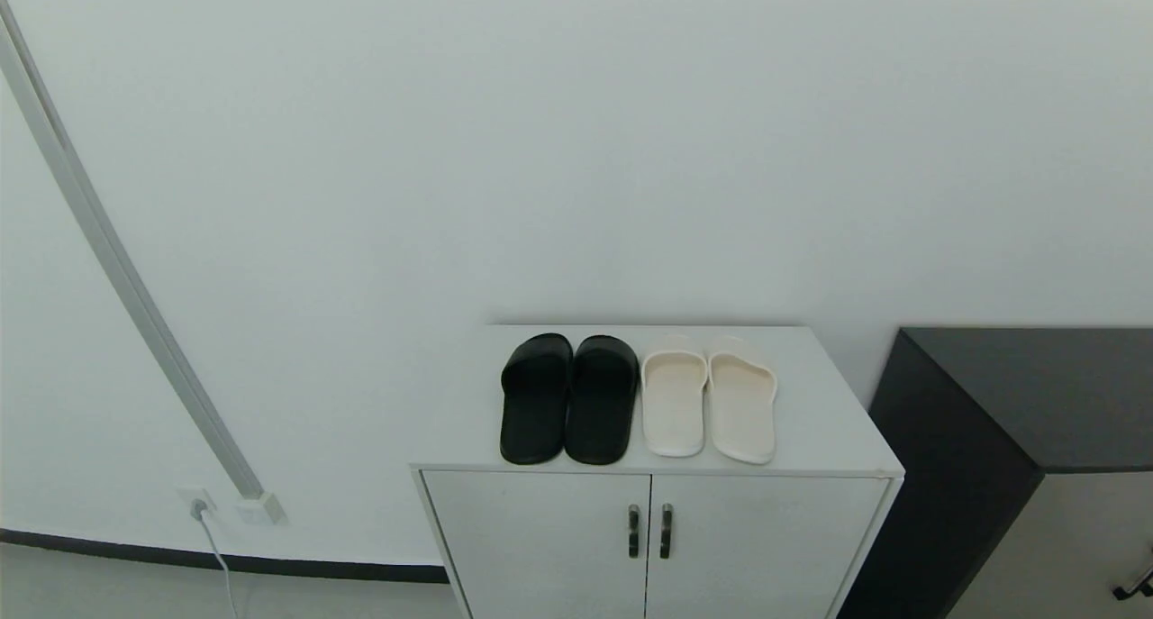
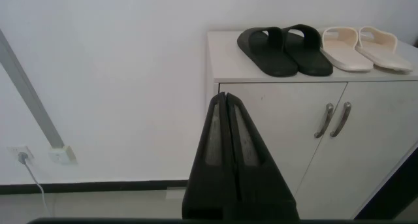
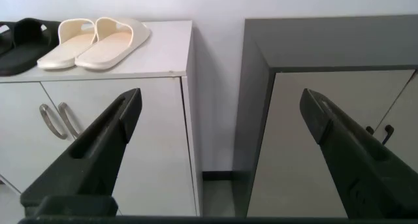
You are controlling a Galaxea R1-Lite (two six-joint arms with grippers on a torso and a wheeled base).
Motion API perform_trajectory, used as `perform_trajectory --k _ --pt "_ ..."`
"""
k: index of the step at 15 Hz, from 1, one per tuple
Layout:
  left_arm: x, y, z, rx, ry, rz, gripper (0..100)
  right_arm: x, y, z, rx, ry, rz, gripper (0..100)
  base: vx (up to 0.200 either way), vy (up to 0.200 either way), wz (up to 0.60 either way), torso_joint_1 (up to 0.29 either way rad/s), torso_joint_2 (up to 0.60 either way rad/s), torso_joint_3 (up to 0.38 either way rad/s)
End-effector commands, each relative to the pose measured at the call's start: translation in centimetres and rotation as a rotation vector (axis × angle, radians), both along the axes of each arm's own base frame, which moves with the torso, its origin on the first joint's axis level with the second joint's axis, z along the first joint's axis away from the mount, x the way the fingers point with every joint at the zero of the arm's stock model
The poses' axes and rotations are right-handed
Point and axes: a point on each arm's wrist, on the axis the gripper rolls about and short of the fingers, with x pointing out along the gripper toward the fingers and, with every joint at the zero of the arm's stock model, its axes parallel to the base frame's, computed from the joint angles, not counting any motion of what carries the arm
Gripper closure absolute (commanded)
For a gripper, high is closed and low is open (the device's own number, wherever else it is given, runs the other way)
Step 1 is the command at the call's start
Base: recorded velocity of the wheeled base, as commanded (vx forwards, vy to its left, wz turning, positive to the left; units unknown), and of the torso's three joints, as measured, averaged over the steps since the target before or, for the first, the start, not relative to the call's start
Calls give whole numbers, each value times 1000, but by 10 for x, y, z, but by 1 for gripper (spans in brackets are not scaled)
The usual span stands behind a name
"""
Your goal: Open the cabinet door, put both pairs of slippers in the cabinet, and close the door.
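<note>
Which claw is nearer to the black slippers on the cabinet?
Left. The left claw is low before the cabinet at its left edge, below the black slippers; the right claw is at its right edge, past the white slippers.

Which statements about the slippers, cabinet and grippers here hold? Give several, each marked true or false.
The black slippers and white slippers sit side by side on the cabinet top. True.
The left gripper is shut and empty. True.
The right gripper holds a slipper. False: it is open and empty.
One door stands ajar. False: both cabinet doors are shut.
The white slippers lie left of the black pair. False: they lie to its right.
</note>
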Motion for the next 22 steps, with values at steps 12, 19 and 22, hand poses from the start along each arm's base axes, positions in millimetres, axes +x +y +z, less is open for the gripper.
perform_trajectory --k 12,19,22 --pt "0 0 0 1 1 -1 100 38 4 74 99 197 168 0 0 0 0 0 0 0" --pt "0 0 0 4 1 -3 100 150 56 100 99 328 360 0 0 0 0 0 0 0" --pt "0 0 0 4 1 -4 100 180 105 112 114 363 363 0 0 0 0 0 0 0"
